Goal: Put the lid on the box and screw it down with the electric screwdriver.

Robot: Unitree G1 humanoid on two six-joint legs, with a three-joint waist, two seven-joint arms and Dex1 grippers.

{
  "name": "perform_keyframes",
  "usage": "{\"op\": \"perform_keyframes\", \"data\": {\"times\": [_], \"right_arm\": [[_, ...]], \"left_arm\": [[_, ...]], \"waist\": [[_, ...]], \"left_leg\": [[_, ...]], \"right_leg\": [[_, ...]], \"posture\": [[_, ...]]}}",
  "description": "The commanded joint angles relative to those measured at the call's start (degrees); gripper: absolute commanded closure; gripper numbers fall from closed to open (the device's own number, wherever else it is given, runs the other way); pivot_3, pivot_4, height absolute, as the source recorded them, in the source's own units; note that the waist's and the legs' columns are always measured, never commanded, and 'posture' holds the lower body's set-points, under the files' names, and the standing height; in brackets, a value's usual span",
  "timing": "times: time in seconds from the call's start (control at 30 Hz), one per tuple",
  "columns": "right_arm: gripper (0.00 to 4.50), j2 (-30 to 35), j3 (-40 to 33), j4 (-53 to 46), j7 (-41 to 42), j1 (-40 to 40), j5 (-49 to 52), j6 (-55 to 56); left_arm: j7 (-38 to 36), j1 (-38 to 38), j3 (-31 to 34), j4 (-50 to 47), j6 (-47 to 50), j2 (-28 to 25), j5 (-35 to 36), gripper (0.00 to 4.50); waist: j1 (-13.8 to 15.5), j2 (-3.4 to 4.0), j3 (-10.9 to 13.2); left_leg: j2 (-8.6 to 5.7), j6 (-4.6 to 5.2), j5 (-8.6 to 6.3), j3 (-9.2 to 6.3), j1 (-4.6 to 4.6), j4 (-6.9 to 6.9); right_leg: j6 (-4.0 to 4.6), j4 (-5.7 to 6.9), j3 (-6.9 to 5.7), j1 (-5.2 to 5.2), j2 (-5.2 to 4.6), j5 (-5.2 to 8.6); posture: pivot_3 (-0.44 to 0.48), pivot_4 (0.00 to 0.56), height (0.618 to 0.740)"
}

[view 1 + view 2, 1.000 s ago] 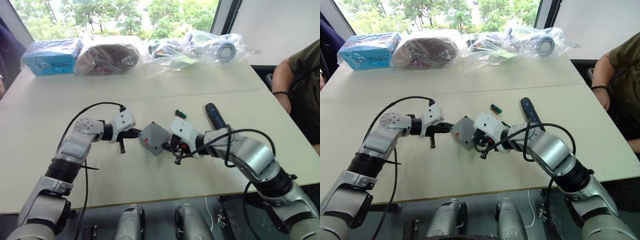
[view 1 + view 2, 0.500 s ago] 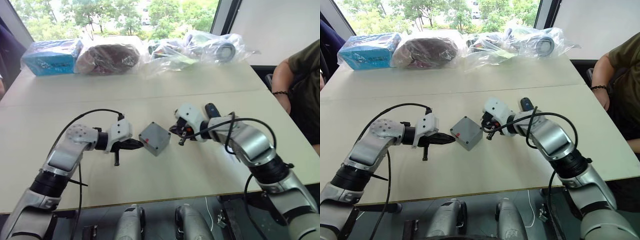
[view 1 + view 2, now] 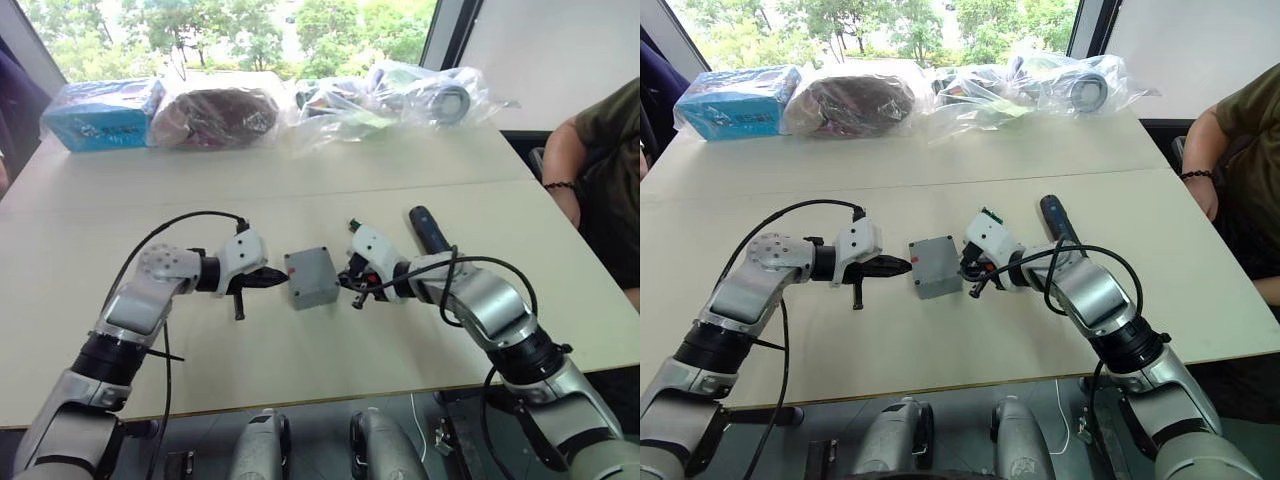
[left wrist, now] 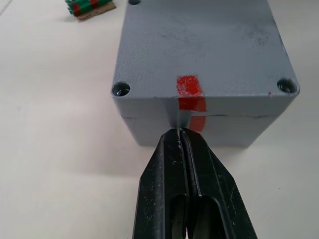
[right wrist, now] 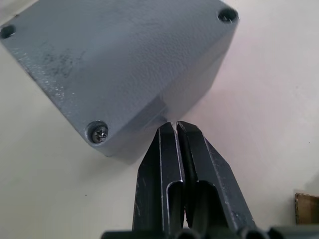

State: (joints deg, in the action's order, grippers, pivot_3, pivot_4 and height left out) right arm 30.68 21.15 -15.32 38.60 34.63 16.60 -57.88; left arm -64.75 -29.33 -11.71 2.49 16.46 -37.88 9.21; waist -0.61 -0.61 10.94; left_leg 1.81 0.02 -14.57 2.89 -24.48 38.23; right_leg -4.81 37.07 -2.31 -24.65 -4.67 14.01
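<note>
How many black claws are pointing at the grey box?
2. The left claw is at the box's left side, and the right claw is at its right side. Both are shut, with their tips right up against it.

No words or numbers can be read anywhere. The only sign is a small red painted mark (image 4: 189,92) with no letters. It sits on the flat grey metal lid (image 4: 199,50) and runs down the side of the square grey metal box (image 4: 219,130), right at the tip of the left pincer (image 4: 180,133).
</note>
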Motion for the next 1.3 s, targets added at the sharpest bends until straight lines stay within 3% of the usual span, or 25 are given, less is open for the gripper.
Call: {"op": "perform_keyframes", "data": {"times": [0.03,0.23,0.37,0.47,0.57,0.73,1.07,1.3], "right_arm": [[4.44,-0.9,-2.1,-3.8,-0.4,-0.5,1.3,-0.8],[4.44,1.3,-3.7,-6.2,-1.3,-1.3,0.2,-0.8],[4.44,2.4,-10.3,-9.4,-2.6,-4.6,1.0,2.9],[4.44,-0.1,-16.9,-9.9,-5.9,-8.2,1.7,5.4],[3.78,-0.1,-18.4,-9.1,-7.7,-10.0,0.7,5.3],[1.77,-1.1,-19.2,-7.1,-10.1,-11.2,-0.1,6.3],[1.77,-4.3,-19.6,1.8,-12.2,-11.0,-0.5,9.6],[1.77,-5.2,-19.8,2.6,-11.3,-10.7,0.6,10.0]], "left_arm": [[-1.0,-0.6,0.6,-1.0,-1.3,-0.3,0.5,4.50],[-3.7,2.0,2.5,-5.5,1.4,-3.6,3.1,4.50],[-3.7,0.8,5.4,-8.6,3.7,-4.6,6.7,4.50],[-2.7,-1.3,7.4,-11.3,7.0,-4.0,9.9,4.50],[-1.2,-3.6,8.2,-13.1,10.0,-2.7,12.2,4.50],[0.8,-5.9,7.6,-15.7,13.3,-0.4,14.8,4.50],[1.8,-7.1,6.0,-15.2,12.7,0.9,14.1,4.50],[1.7,-6.3,5.9,-15.5,12.4,0.4,13.7,4.50]], "waist": [[0.0,0.00,0.0],[-0.1,0.00,0.0],[0.3,0.00,0.0],[0.7,-0.05,0.0],[0.9,-0.06,0.0],[0.9,-0.06,0.0],[1.0,-0.06,0.0],[0.9,-0.06,0.0]], "left_leg": [[0.00,0.00,0.00,0.00,0.00,0.00],[0.01,0.00,0.00,0.00,0.01,0.00],[0.01,0.00,0.00,-0.01,-0.01,0.00],[0.00,0.00,0.00,-0.03,0.02,0.02],[-0.01,-0.01,0.00,-0.02,0.05,0.03],[-0.02,-0.02,0.01,-0.01,0.06,0.03],[-0.01,-0.03,0.02,-0.02,0.08,0.03],[-0.01,-0.03,0.02,-0.02,0.08,0.03]], "right_leg": [[0.00,0.00,0.00,0.00,0.00,0.00],[0.00,0.00,0.00,0.00,0.00,0.00],[0.00,-0.01,-0.01,0.01,-0.02,0.00],[-0.01,-0.03,-0.02,0.07,-0.03,0.00],[-0.01,-0.01,0.00,0.09,-0.02,0.00],[-0.01,0.01,0.00,0.09,-0.01,0.00],[-0.01,0.01,0.01,0.10,0.02,0.00],[-0.01,0.01,0.01,0.10,0.02,0.00]], "posture": [[0.000,0.150,0.740],[0.000,0.150,0.740],[0.000,0.150,0.740],[0.000,0.150,0.740],[0.000,0.150,0.740],[0.000,0.150,0.740],[0.000,0.150,0.740],[0.000,0.150,0.740]]}}
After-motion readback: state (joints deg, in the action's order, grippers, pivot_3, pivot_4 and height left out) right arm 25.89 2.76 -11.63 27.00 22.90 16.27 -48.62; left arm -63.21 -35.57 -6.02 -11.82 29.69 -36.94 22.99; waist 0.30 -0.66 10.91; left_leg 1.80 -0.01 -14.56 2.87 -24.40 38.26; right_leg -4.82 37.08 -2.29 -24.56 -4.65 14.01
